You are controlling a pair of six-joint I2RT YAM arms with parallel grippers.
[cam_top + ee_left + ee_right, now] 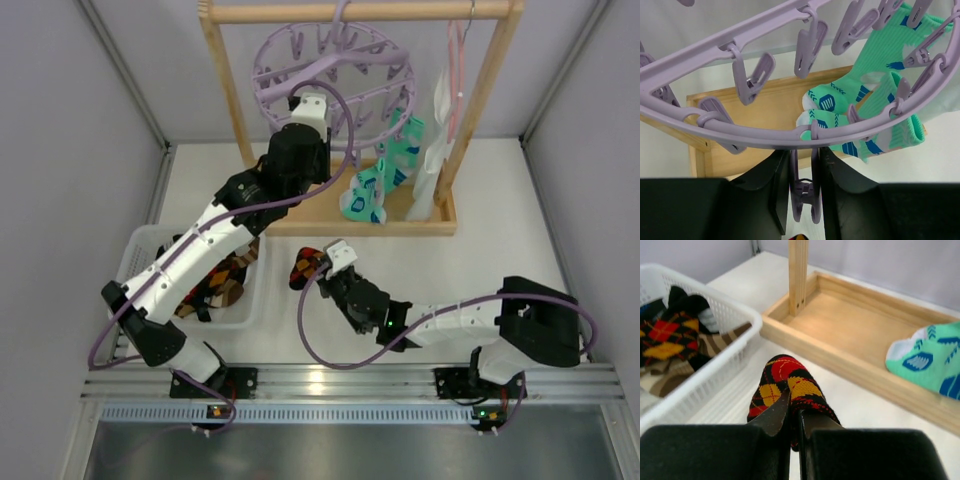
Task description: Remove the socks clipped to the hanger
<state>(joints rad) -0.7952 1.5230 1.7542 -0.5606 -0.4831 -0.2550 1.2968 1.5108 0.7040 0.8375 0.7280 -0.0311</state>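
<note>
From above, the lilac hanger (pixel 330 70) hangs by its hook from the top bar of a wooden frame (pixel 360 12) at the far side of the desk (pixel 480 250). A pair of mint-green socks (pixel 385 175) dangles from pegs on its right side, over the frame's tray base. Just right of them hangs a white cloth (pixel 435 150) below a thin pink hanger (pixel 457 70). My left end effector (pixel 310 105) is raised to the ring's near edge. My right end effector (pixel 325 265) is low over the desk at a red, orange and black sock (pixel 303 270). A white basket (pixel 140 250) sits to the left with more socks inside.

From my left wrist, the hanger's ring (pixel 740 132) curves across the view with its pegs hanging down. One lilac peg (pixel 802 192) sits between my fingers (pixel 780 190), which are opening around it. The mint-green socks (pixel 875 100) are clipped to the ring on the right.

From my right wrist, my end effector (pixel 795 420) is clenched on the near end of the patterned sock (pixel 790 385). The sock is held up above the desk between the basket (pixel 715 355) and the wooden tray (pixel 855 330). A mint-green toe (pixel 930 360) shows at the right edge.
</note>
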